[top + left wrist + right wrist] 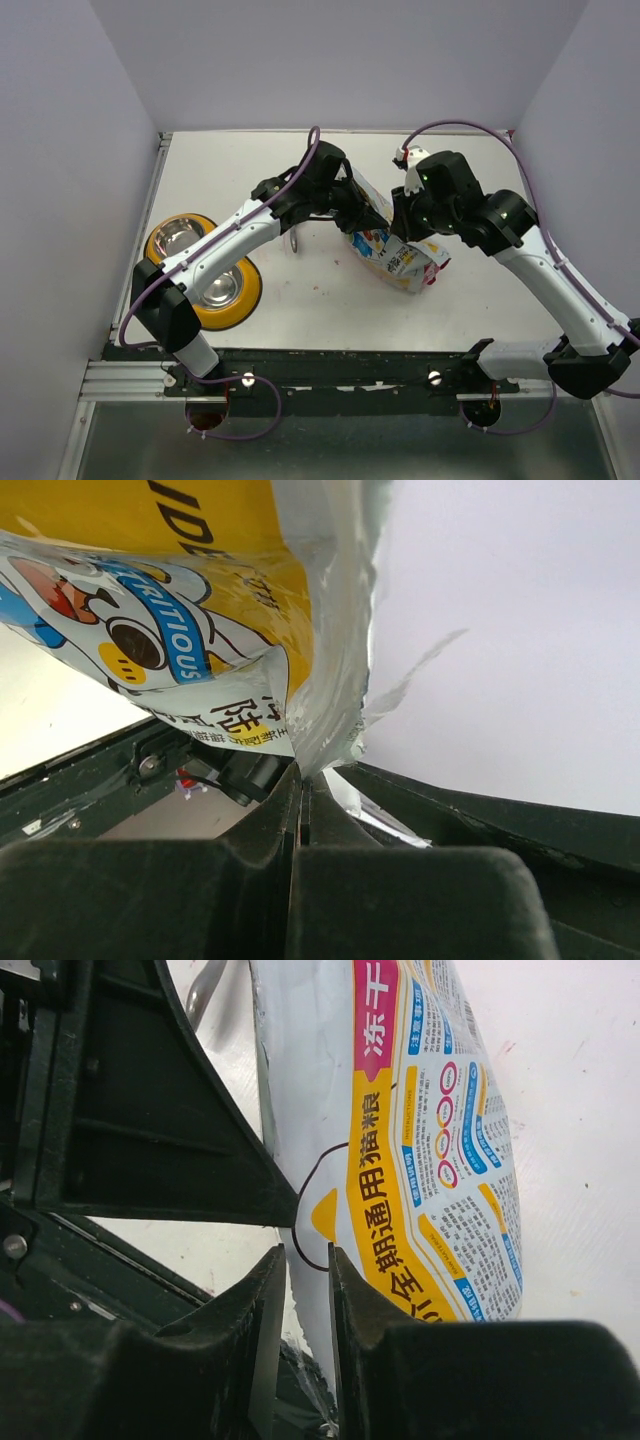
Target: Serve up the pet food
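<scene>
Two pale walls (60,150) flank the white table (320,300); left fingers (250,880) clench the bag (395,258), right fingers (240,1340) seemingly released

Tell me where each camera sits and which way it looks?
Top: high above and behind the arms, looking down at the table. Both arms show, with the left hand and right hand at the bag.
Left wrist: on the left arm, looking along its shut fingers, which pinch the bag's torn edge.
Right wrist: on the right arm, looking past its slightly parted fingers at the bag's printed side.
Shared: all three see the bag.
</scene>
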`<state>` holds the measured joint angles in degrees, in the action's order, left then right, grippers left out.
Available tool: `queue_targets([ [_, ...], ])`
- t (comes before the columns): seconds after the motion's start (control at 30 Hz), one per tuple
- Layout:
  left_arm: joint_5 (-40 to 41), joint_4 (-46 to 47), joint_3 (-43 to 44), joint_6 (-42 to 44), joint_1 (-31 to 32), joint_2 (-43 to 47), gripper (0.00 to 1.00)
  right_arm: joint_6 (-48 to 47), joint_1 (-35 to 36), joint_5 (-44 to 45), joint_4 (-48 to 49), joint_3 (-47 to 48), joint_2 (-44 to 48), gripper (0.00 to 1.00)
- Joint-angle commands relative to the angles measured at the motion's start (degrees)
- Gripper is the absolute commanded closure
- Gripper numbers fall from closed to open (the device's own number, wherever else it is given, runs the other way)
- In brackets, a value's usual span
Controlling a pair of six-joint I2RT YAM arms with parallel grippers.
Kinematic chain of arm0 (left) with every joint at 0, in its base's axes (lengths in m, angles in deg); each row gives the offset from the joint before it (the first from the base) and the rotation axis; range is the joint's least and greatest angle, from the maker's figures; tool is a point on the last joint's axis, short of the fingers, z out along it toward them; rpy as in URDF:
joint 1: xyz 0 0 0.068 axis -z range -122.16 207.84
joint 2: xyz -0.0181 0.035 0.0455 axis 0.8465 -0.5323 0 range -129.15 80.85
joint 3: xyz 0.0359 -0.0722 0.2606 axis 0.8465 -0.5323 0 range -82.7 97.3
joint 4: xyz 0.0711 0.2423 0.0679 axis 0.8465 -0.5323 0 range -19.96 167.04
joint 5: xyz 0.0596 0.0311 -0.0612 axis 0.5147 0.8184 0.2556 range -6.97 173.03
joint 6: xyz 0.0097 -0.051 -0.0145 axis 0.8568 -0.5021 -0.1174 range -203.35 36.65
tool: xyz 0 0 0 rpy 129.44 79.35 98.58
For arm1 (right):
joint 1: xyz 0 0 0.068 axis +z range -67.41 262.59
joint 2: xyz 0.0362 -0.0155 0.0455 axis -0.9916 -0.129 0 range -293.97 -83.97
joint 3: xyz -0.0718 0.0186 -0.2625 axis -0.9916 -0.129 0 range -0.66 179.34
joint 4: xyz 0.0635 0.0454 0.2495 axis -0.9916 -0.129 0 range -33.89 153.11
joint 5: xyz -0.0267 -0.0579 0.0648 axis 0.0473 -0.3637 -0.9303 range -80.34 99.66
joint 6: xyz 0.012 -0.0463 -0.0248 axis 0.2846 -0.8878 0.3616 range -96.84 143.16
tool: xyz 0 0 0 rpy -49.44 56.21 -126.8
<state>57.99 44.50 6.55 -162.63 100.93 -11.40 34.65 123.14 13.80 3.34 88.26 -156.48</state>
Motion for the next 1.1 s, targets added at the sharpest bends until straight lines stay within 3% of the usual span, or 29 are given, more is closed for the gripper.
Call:
queue_targets([
  [0.0,-1.1,-0.2,0.8,0.3,-0.4,-0.1,1.0,-1.9,0.2,1.1,-1.3,-0.7,1.1,0.7],
  [0.27,-0.9,-0.1,1.3,0.0,-0.4,0.2,1.0,-2.8,0.2,4.6,-2.3,-2.4,1.6,0.81],
  [0.57,-0.8,-0.2,0.9,-0.3,-0.4,0.4,1.0,-2.3,0.2,16.2,-5.4,-2.1,1.0,0.94],
  [0.77,-1.2,-0.7,1.9,-0.9,-0.3,-0.1,1.0,-2.3,0.2,15.2,-5.3,-4.6,2.2,0.93],
  [1.07,-2.4,-2.9,4.1,-3.2,-0.5,-1.5,1.0,-3.3,0.4,8.9,-3.9,-5.0,2.7,0.8],
])
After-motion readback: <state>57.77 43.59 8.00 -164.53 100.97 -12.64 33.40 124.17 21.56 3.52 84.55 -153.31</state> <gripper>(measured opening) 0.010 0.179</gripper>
